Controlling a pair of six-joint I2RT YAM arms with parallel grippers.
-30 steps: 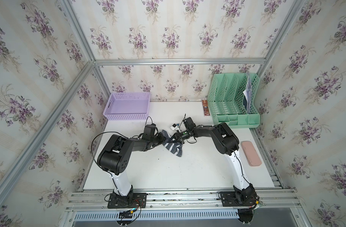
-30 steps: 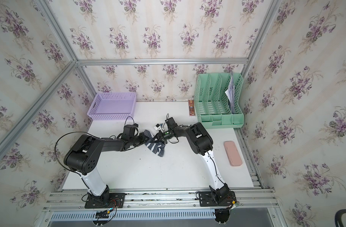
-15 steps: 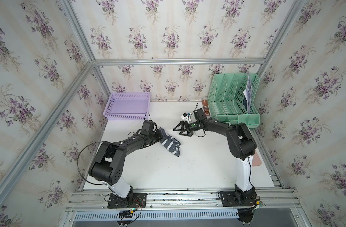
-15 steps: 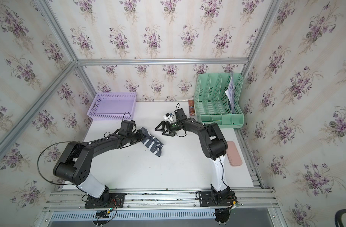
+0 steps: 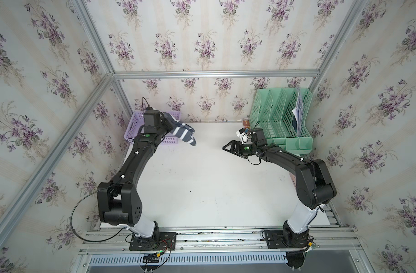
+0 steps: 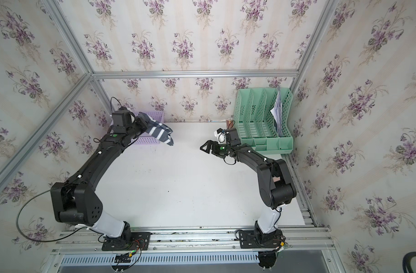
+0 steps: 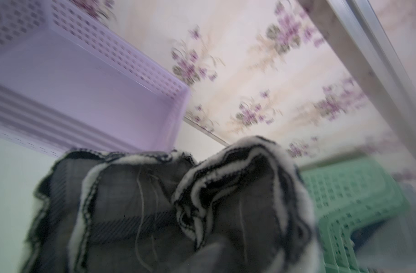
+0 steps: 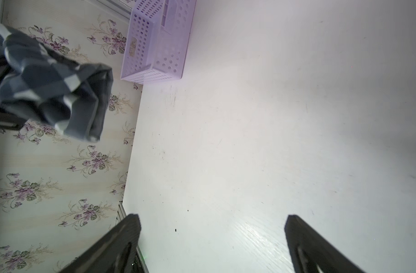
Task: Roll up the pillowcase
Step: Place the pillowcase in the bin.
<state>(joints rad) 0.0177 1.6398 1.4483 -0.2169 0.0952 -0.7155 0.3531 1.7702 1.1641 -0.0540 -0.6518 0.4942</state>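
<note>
Left arm: stretched forward toward the far left corner, wrist raised. The left gripper (image 5: pixel 164 121) is clamped tight on the pillowcase (image 5: pixel 182 133), which hangs bunched from it, clear of the table (image 5: pixel 202 184), at the right end of the lilac basket (image 5: pixel 172 141). The cloth hangs just in front of the basket, not yet over it.

Right arm: elbow bent, forearm low, in front of the green file rack (image 5: pixel 280 113). The right gripper (image 8: pixel 212 219) stands wide open with nothing in it, well apart from the cloth.

Obscured: the left jaws are buried in cloth in both top views, and the left wrist view is blurred, filled by folds and stitched edging.

Change: a second ago both grippers met at the cloth lying mid-table. Since then the right has let go and drawn back, and the left has lifted the cloth toward the basket.
</note>
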